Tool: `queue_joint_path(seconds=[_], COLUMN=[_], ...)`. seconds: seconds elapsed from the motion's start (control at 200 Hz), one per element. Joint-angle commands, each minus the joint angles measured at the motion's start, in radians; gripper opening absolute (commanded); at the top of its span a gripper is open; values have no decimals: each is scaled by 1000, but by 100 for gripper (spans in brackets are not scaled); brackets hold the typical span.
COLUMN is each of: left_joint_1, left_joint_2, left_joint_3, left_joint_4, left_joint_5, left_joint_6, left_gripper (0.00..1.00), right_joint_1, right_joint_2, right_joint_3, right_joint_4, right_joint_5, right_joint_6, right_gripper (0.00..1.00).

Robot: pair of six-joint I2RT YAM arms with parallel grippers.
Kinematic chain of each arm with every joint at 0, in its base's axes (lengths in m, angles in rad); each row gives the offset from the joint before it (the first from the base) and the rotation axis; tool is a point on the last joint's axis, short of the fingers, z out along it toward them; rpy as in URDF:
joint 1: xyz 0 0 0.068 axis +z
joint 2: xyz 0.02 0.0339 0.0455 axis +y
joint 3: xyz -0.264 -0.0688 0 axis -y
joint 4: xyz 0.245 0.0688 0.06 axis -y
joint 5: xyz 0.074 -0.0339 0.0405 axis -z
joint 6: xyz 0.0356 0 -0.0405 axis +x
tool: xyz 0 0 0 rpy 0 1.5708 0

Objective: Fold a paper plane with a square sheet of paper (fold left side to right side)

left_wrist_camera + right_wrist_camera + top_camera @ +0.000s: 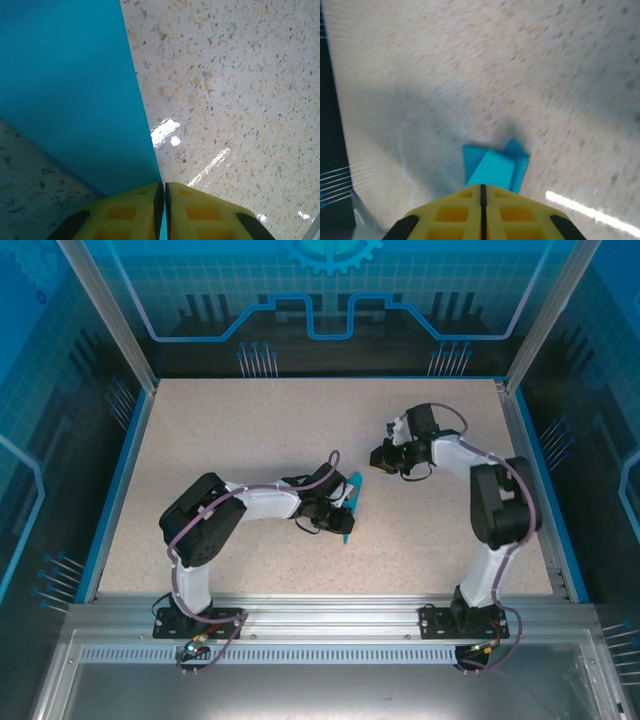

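Subject: the paper plane (pixel 353 490) is a slim, pointed fold of cyan-blue paper. It is caught at its lower edge in the left gripper (pixel 164 188), and the rest runs out ahead of those fingertips and off to their left. In the left wrist view the sheet rises as a flat, glossy blue face with one straight, crisp edge leading away from the grip point. Whether its far end rests on the speckled tabletop (pixel 250 430) or hangs clear of it cannot be told.

Left gripper: the yellow fingers (pixel 125 215) are pressed together with a sliver of blue between them, so they are pinching the paper.

Right gripper (pixel 482 189): its fingers are pressed flat against each other with nothing between them. The fold lies just ahead of its tips, apart from them. That view is smeared, so fine detail of the layers is unreliable, though overlapping flaps are discernible.

Handling assessment: the material is judged very light, thin and limp across any unfolded span, and stiffer along its creases. It is likely to be slippery against smooth pads and easy to crumple or tear under a sideways pull. The soundest hold would be on a multi-layer folded edge near the lengthwise crease — not on a single loose flap — with the second gripper taking the opposite end before any further crease is pressed.
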Motion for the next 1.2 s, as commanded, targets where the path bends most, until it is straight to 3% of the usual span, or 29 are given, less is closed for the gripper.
queue_joint_path(seconds=[0.0, 0.145, 0.465, 0.73, 0.99, 1.195], left_joint_1=[-28, -28, -29, -29, -29, -28], left_joint_2=[33, 31, 26, 28, 29, 30], left_joint_3=[-56, -61, -66, -64, -62, -59], left_joint_4=[-146, -141, -143, -146, -153, -156], left_joint_5=[-30, -33, -46, -46, -51, -50], left_joint_6=[-5, -6, -10, -7, -2, 1], left_gripper=[14, 11, 9, 9, 9, 8], right_joint_1=[44, 88, 181, 205, 204, 164], right_joint_2=[-81, -105, -33, 25, 69, 108], right_joint_3=[-135, -290, -331, -304, -210, -125], right_joint_4=[50, 213, 286, 277, 140, 100], right_joint_5=[-59, -110, -94, -49, 112, 167], right_joint_6=[58, 177, 222, 214, 123, 63], right_gripper=[7, 1, 0, 0, 0, 0])
